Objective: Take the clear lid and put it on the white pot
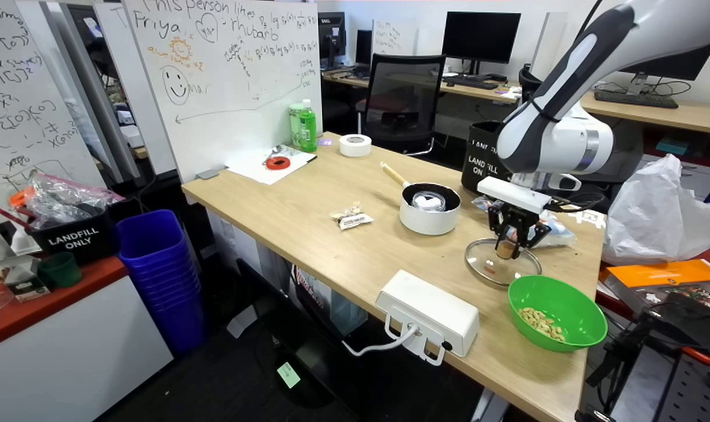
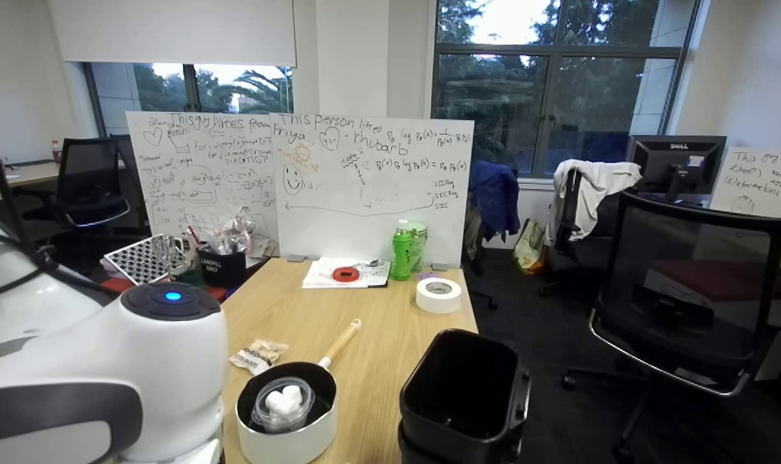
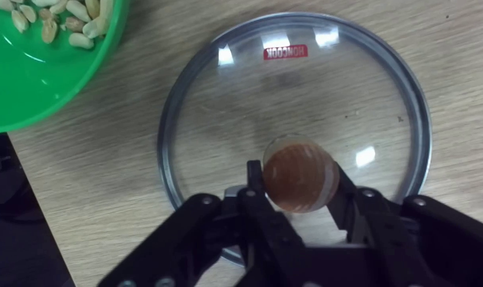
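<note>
Wrist view: the clear glass lid (image 3: 289,91) is near the green bowl (image 3: 38,79) of peanuts (image 3: 75,24). The grasp looks made; carrying the lid and seating it on the white saucepan (image 1: 430,223) remain, since that stands uncovered in both exterior views, a clear tub (image 2: 276,422) inside. The end effector (image 3: 298,177) is narrowed on the lid's brown knob (image 3: 302,181), fingers (image 3: 254,175) seemingly touching both sides; the lid still rests on the table (image 1: 320,187).
</note>
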Controlling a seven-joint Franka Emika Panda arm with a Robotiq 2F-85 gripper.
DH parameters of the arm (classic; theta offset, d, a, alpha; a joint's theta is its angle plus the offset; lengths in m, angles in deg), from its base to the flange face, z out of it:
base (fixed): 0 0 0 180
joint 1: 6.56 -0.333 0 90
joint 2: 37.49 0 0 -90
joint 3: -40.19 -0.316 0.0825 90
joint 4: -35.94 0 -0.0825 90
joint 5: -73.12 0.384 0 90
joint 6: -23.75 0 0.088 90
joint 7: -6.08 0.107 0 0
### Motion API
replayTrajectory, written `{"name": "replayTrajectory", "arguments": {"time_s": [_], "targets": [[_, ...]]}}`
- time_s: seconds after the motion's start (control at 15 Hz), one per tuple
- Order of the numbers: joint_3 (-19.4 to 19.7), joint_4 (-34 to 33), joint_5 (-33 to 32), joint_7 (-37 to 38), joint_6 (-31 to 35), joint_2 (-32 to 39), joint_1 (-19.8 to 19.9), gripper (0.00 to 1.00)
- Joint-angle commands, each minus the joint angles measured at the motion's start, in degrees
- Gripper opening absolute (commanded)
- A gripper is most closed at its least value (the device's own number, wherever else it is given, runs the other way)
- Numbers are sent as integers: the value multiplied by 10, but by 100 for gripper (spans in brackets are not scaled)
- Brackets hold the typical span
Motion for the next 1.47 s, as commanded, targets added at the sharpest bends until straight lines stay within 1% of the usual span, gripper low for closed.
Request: {"name": "replayTrajectory", "arguments": {"time_s": [0.0, 0.47, 0.87, 1.13, 1.27, 1.33, 1.4], "targets": [[-10, 5, 4, -11, -2, -12, 12, 16], [-10, 19, -3, -38, -15, -70, 12, 16], [-8, 4, -42, -32, -45, -121, -7, 16], [-13, -24, -72, -19, -45, -134, -22, 16], [-16, -46, -85, -12, -42, -128, -31, 16], [-12, -55, -103, 1, -30, -123, -41, 16], [-13, -65, -112, 4, -33, -119, -45, 16]]}}
